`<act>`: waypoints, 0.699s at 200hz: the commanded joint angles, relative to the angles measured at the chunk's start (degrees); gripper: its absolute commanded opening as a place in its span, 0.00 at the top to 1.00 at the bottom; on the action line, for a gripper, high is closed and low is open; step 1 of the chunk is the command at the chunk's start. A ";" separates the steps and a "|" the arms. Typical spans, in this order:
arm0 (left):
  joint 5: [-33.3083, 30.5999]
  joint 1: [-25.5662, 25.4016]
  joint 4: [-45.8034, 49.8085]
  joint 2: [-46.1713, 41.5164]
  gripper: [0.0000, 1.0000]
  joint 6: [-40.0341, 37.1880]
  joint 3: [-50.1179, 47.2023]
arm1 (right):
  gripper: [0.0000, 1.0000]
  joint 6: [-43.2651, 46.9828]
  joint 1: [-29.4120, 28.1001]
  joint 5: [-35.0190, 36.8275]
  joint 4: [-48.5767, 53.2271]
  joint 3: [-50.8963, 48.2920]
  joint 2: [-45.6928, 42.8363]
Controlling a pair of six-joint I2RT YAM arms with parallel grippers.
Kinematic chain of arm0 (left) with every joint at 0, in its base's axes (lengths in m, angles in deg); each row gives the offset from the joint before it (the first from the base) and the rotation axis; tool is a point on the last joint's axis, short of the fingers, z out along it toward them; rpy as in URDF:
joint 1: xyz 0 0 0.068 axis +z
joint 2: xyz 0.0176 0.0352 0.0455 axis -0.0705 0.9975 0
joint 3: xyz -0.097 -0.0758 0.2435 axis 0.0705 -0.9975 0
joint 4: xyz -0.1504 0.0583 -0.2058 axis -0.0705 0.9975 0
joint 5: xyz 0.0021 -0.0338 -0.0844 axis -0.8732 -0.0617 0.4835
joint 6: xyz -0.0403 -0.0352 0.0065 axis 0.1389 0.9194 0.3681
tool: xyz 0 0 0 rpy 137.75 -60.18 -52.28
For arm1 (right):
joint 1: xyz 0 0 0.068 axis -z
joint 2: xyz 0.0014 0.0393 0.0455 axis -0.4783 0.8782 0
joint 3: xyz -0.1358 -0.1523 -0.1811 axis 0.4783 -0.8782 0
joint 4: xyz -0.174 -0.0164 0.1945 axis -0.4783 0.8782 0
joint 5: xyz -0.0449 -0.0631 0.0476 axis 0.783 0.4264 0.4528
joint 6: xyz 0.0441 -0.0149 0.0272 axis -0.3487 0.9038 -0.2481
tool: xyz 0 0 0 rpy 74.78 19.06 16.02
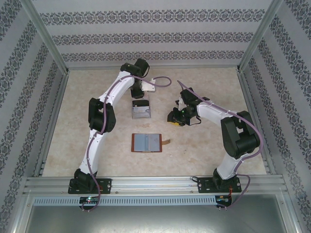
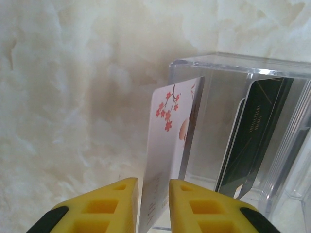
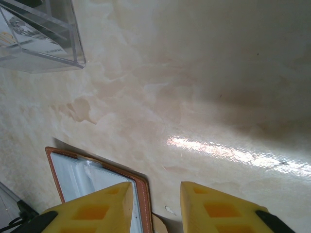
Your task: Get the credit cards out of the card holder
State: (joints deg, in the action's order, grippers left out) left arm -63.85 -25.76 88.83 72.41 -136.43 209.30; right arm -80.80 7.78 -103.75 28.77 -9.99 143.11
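The card holder (image 1: 146, 142), a brown leather wallet, lies unfolded on the table with its grey-blue inside up; its stitched edge (image 3: 142, 189) shows in the right wrist view. One of the credit cards (image 2: 170, 126), white with red blossoms, stands on edge at the clear tray's (image 2: 243, 63) corner, between the fingers of my left gripper (image 2: 153, 182). The jaws stand wider than the card is thick, so they are open. More credit cards, one of them dark (image 2: 257, 126), lean inside the tray. My right gripper (image 3: 156, 184) hangs open beside the wallet's edge, holding nothing.
In the top view the clear tray (image 1: 142, 110) sits behind the wallet, under the left gripper (image 1: 140, 94). The right gripper (image 1: 172, 118) is to the tray's right. The wallet's strap tab (image 1: 166, 142) points right. Patterned walls enclose the table.
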 commanded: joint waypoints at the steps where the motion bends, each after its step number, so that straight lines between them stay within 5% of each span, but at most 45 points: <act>1: 1.52 0.53 3.24 0.36 0.76 -0.51 0.07 | 0.68 -0.53 -0.76 -0.23 0.48 0.06 -0.66; 69: 4.31 0.61 2.56 -3.08 0.74 3.37 0.43 | 0.68 -0.91 -0.86 -0.02 0.42 -0.17 -1.18; 140: 6.56 0.70 -13.58 -16.32 0.76 30.72 -14.08 | 0.68 -1.40 -1.97 1.28 1.31 -0.78 -4.71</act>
State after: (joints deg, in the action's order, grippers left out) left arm -60.38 -25.76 82.01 62.09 -119.32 199.31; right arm -81.79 6.66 -103.64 28.80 -10.08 141.54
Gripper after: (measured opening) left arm 0.244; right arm 0.321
